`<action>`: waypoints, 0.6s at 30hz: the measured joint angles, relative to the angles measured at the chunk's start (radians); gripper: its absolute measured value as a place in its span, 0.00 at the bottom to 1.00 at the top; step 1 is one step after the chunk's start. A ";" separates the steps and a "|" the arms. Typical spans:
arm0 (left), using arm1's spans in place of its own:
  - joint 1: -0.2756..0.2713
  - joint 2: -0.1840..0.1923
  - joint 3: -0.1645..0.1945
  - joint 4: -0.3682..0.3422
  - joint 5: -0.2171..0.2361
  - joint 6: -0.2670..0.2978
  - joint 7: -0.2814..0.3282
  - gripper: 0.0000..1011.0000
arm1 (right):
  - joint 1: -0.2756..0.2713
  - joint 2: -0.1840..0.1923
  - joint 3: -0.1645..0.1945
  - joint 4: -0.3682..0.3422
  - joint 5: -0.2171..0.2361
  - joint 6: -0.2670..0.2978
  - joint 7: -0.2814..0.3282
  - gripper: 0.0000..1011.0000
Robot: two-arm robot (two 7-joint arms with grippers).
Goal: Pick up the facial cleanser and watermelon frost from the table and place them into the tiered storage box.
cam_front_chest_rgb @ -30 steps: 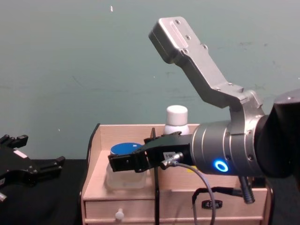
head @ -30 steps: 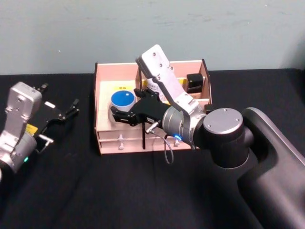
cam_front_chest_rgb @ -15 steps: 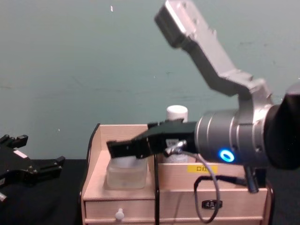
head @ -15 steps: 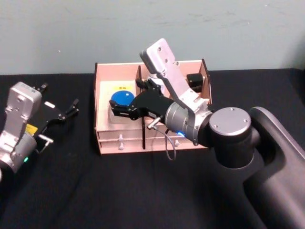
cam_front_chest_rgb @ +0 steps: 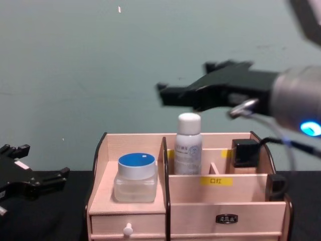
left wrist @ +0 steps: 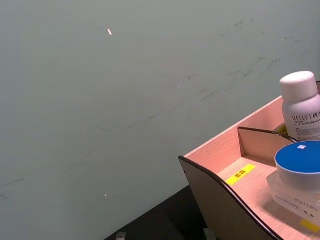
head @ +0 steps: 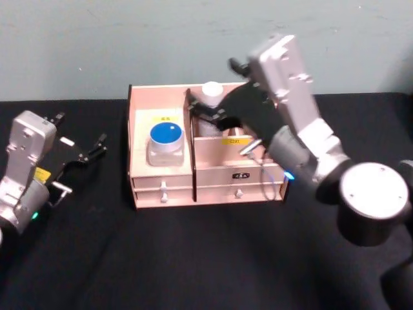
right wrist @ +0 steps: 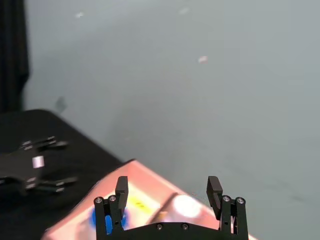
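Because both containers sit inside the tiered storage box [head: 205, 165], the right gripper [cam_front_chest_rgb: 173, 94] carries nothing: its fingers stand apart and empty, as the right wrist view shows with clear space between the two black tips. It hangs in the air above the box, and the white-capped bottle [cam_front_chest_rgb: 188, 143] stands upright just below it in the rear middle compartment, leaning on nothing. Lower and off toward the robot's left of that gripper, the blue-lidded jar [cam_front_chest_rgb: 134, 176] rests flat on the floor of the wide left compartment, just beside the black-edged divider [cam_front_chest_rgb: 165, 181] that keeps it apart from the bottle. Which of the two is the facial cleanser and which the watermelon frost I cannot read from the labels. A small black object [cam_front_chest_rgb: 245, 152] sits in a compartment below the gripper's wrist side.

The left gripper [head: 80, 155] lies well off to the left of the box, low over the black counter [head: 193, 258], with its fingers spread and nothing between them; it looks parked rather than engaged.

Judging by the layout, both placements look finished, and the raised, open right gripper suits a clear exit above the box walls without tipping the tall bottle.
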State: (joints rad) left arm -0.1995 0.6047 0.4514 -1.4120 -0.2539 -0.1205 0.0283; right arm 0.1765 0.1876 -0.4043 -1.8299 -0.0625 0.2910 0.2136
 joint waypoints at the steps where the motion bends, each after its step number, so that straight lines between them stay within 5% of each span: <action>1: 0.000 0.000 0.000 0.000 0.000 0.000 0.000 0.99 | -0.022 0.004 0.022 -0.020 -0.003 -0.020 -0.016 0.99; 9: 0.000 0.000 0.000 0.000 0.000 0.000 0.000 0.99 | -0.137 0.002 0.168 -0.085 0.005 -0.106 -0.100 0.99; 18: 0.000 0.000 0.000 0.000 0.000 0.000 0.000 0.99 | -0.210 -0.005 0.271 -0.070 0.025 -0.133 -0.124 0.99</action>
State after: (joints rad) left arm -0.1995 0.6047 0.4514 -1.4120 -0.2539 -0.1205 0.0283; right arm -0.0338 0.1823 -0.1333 -1.8999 -0.0379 0.1580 0.0895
